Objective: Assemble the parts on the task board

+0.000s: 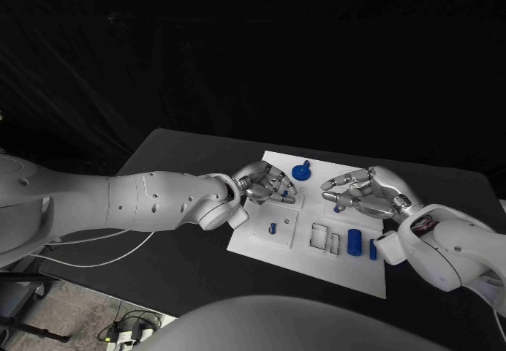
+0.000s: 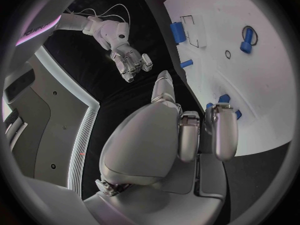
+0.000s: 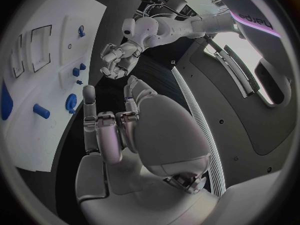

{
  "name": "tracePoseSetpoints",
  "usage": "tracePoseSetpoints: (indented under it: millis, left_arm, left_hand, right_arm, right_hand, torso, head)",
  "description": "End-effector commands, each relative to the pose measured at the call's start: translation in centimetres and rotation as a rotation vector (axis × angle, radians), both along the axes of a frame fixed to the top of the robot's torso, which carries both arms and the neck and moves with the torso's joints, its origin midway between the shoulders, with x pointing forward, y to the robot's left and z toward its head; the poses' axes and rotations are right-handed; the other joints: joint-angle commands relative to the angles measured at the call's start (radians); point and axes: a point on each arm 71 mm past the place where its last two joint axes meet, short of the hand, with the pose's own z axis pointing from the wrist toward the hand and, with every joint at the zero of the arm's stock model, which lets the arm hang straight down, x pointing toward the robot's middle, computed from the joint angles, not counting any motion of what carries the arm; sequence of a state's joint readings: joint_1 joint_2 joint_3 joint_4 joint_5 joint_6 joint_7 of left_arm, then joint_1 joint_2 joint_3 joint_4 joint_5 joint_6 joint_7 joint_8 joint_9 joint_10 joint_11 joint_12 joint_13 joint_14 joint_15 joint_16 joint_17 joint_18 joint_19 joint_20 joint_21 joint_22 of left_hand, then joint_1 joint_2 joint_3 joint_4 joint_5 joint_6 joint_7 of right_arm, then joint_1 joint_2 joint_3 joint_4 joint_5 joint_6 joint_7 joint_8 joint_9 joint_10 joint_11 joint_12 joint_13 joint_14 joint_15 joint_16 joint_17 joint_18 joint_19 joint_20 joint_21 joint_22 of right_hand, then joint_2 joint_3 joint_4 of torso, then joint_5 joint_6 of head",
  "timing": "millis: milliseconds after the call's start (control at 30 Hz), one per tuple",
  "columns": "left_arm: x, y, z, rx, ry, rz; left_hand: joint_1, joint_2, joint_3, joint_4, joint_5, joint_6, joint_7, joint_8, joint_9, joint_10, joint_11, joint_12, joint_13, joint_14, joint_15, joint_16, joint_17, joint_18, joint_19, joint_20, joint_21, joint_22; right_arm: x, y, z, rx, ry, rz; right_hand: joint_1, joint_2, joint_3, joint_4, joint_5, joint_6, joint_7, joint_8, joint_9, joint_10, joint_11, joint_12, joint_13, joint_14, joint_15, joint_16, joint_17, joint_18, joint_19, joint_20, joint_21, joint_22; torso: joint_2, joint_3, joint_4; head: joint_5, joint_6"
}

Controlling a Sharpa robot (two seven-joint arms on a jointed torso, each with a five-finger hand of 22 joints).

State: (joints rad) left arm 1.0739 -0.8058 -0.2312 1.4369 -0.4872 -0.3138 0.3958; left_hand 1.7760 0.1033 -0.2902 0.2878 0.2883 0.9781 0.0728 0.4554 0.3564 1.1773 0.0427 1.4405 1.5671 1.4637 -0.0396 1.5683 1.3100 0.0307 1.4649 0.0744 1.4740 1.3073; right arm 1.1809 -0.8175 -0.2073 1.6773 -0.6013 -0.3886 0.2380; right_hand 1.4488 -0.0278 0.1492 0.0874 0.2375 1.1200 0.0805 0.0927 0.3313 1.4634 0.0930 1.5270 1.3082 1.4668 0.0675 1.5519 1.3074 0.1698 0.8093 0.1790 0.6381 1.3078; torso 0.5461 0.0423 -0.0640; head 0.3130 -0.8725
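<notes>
Head view | task board (image 1: pixel 276 247) under both hands' fingers (image 1: pixel 276 191); nothing held

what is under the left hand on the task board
Under the left hand lies white task board, with small blue parts by its fingertips. Anything directly beneath the palm is covered.

Task board (image 1: pixel 276 245) at frame centre on the table (image 1: pixel 169 153), left hand (image 1: pixel 264 184) over its upper left part, right hand (image 1: pixel 369 191) over its upper right. Round part (image 1: pixel 302 173) near the top edge between both hands. Two upright parts (image 1: pixel 355 240) lower right, small peg (image 1: pixel 273 228) lower left.
</notes>
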Motion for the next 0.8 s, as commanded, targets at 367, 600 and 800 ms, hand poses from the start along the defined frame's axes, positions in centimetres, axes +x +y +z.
tracePoseSetpoints:
  millis: [367,600,800]
  left_arm:
    - [-0.3,1.9,0.9,0.183,-0.203,0.008]
    - [-1.0,2.8,1.9,0.354,-0.409,-0.082]
    - [-1.4,3.0,2.2,0.402,-0.482,-0.143]
  left_hand:
    - [-0.006,0.034,0.006,-0.001,0.006,-0.021,-0.017,0.067,0.007,0.394,-0.056,0.13,0.004,0.107,-0.022,0.002,0.261,-0.031,0.106,-0.021,0.097,0.263]
    - [-0.006,0.058,0.055,0.003,-0.123,0.023,-0.023,0.014,-0.044,0.394,-0.064,0.13,0.004,0.107,-0.029,0.002,0.261,-0.031,0.106,-0.032,0.097,0.263]
    - [-0.07,0.113,0.077,0.007,-0.119,0.053,-0.024,-0.022,-0.066,0.394,-0.064,0.13,0.004,0.107,-0.031,0.002,0.261,-0.031,0.106,-0.033,0.097,0.263]
  right_arm:
    - [-0.5,-0.6,0.9,-0.096,-0.099,0.048]
    - [-0.9,1.1,0.7,-0.267,-0.215,0.155]
    - [-1.0,1.9,0.4,-0.324,-0.233,0.191]
  right_hand:
    - [0.02,0.007,-0.012,0.001,0.007,-0.02,0.006,0.031,0.017,0.107,-0.044,0.044,0.263,0.104,-0.049,0.019,0.263,-0.021,0.214,-0.041,0.218,0.07]
    - [0.018,0.001,-0.019,0.01,0.001,-0.058,0.014,0.026,0.01,0.107,-0.069,0.044,0.263,0.104,-0.079,0.019,0.263,-0.062,0.41,-0.074,0.447,0.123]
    - [0.016,0.006,-0.02,0.014,-0.009,-0.036,0.012,0.041,0.014,0.107,-0.065,0.044,0.263,0.104,-0.079,0.019,0.263,-0.069,0.438,-0.077,0.481,0.131]
  torso:
    - [0.0,0.0,-0.001]
    - [0.0,0.0003,0.0022]
    - [0.0,0.0,0.0011]
  head:
    - [-0.004,0.0]
    - [-0.002,0.0]
    - [0.004,0.0]
